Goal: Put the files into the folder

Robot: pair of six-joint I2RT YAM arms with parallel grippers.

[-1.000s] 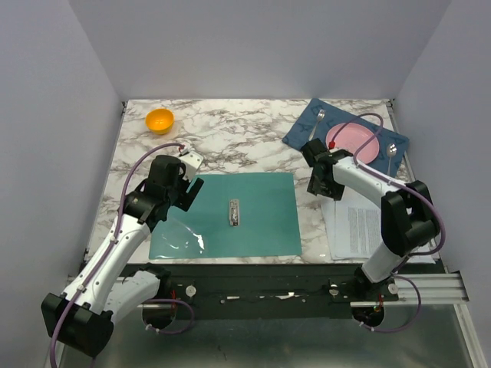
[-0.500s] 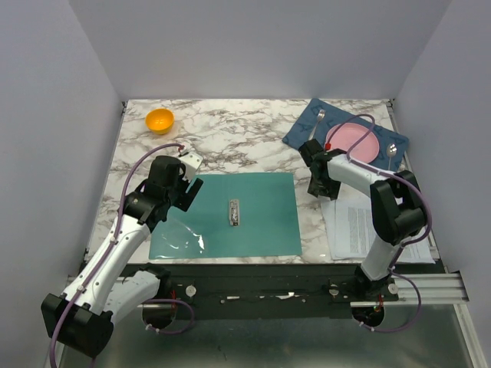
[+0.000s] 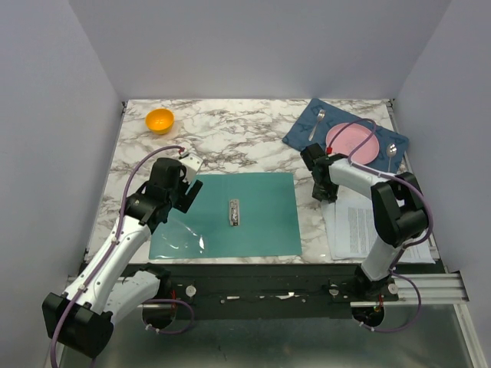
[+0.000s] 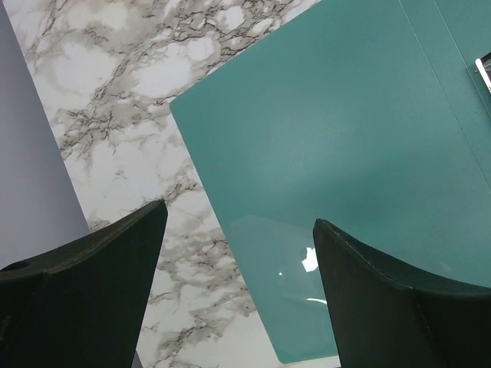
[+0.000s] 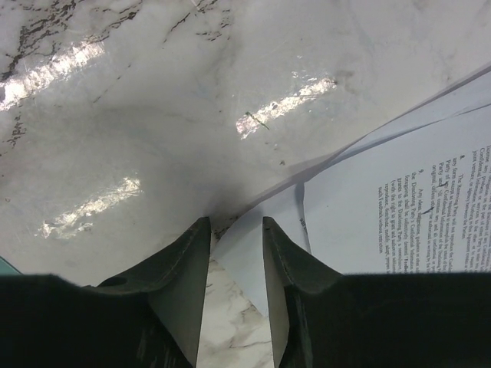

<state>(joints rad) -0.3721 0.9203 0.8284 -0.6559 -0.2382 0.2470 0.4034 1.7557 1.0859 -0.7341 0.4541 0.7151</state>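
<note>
The teal-green folder point(image 3: 261, 222) lies open and flat at the table's front centre, with a metal clip point(image 3: 234, 212) at its middle. The files point(image 3: 368, 226), white printed sheets, lie on the table to its right. My left gripper point(image 3: 188, 192) is open wide and empty above the folder's far left corner point(image 4: 345, 138); in the left wrist view the gripper point(image 4: 238, 222) straddles that edge. My right gripper point(image 3: 324, 195) is down at the files' far left corner. In the right wrist view the gripper point(image 5: 236, 222) stands narrowly open with the corner of a sheet point(image 5: 399, 199) between its jaws.
An orange bowl point(image 3: 159, 120) sits at the back left. A dark blue placemat point(image 3: 303, 134) at the back right carries a pink plate point(image 3: 353, 142), a fork point(image 3: 318, 119) and a spoon point(image 3: 392, 151). White walls close in the table on three sides.
My right gripper has moved a little right and toward the front, down onto the files' far left corner. The left arm has barely moved.
</note>
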